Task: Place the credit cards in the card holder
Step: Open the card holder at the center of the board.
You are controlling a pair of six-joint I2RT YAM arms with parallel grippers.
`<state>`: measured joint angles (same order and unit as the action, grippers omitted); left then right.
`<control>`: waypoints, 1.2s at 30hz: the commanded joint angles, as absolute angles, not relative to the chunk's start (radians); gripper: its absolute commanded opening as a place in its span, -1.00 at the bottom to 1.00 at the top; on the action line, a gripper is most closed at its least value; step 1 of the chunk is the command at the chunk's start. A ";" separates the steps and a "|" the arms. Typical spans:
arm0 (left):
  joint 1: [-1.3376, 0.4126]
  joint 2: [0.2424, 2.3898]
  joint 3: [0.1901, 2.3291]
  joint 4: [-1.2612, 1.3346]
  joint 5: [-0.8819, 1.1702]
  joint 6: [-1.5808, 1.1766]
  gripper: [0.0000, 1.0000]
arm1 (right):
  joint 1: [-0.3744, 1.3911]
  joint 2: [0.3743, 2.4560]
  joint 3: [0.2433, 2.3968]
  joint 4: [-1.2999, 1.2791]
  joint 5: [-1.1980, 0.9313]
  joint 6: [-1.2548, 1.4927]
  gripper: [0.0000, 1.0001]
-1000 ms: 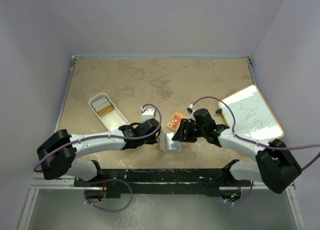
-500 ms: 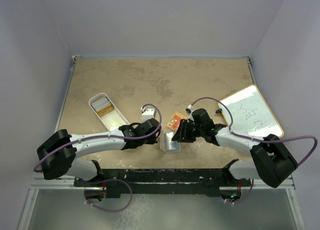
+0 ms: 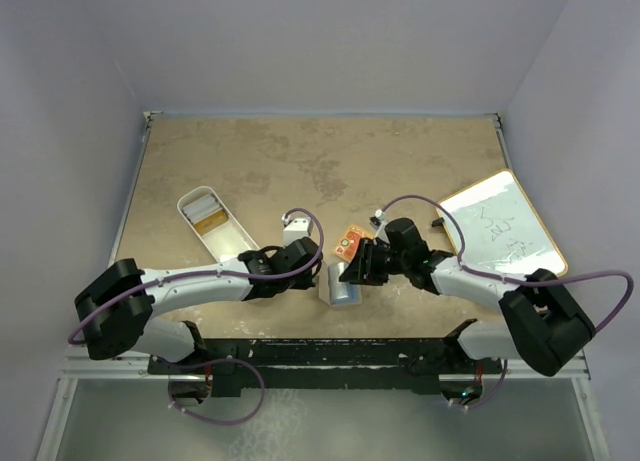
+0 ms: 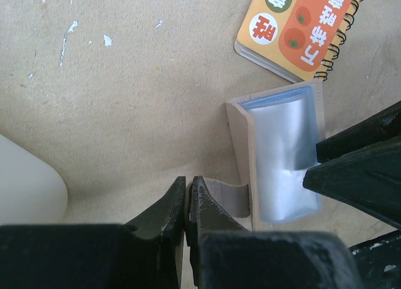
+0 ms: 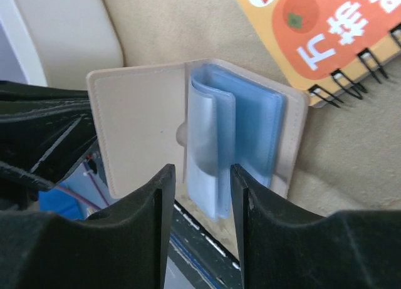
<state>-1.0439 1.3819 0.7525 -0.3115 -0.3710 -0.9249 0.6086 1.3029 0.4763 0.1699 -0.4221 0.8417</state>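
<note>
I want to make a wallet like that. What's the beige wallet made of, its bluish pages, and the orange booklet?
The card holder looks like matte leather or fake leather, beige with a seam line along its edge. Its inner sleeves seem soft clear plastic: glossy, bluish, curling. The orange booklet looks like printed card, bound with black wire rings.

Walls [image 3: 320, 41]: plain pale lavender, closing in back and both sides.
Bench [image 3: 300, 161]: mottled tan-brown top, scuffed with pale patches.
Near edge: black frame [image 3: 330, 366] along it.
Light: even, soft; shadows faint.
</note>
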 commanded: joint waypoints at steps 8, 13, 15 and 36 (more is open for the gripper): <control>-1.049 1.384 0.747 -0.282 -0.383 -0.944 -1.00 | 0.613 1.335 0.406 0.492 -0.591 0.981 -0.12; -1.047 1.376 0.747 -0.312 -0.411 -0.990 -1.00 | 0.613 1.374 0.390 0.606 -0.633 1.035 -0.11; -1.043 1.380 0.749 -0.322 -0.417 -0.997 -1.00 | 0.615 1.381 0.393 0.626 -0.641 1.042 -0.11; -0.977 1.463 0.769 -0.303 -0.332 -1.007 -1.00 | 0.631 1.512 0.408 0.737 -0.656 1.068 -0.16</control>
<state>-0.9813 1.4395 0.7372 -0.3531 -0.3668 -1.0111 0.6266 1.5211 0.3939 0.6960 -0.6422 1.0817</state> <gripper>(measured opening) 0.012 0.375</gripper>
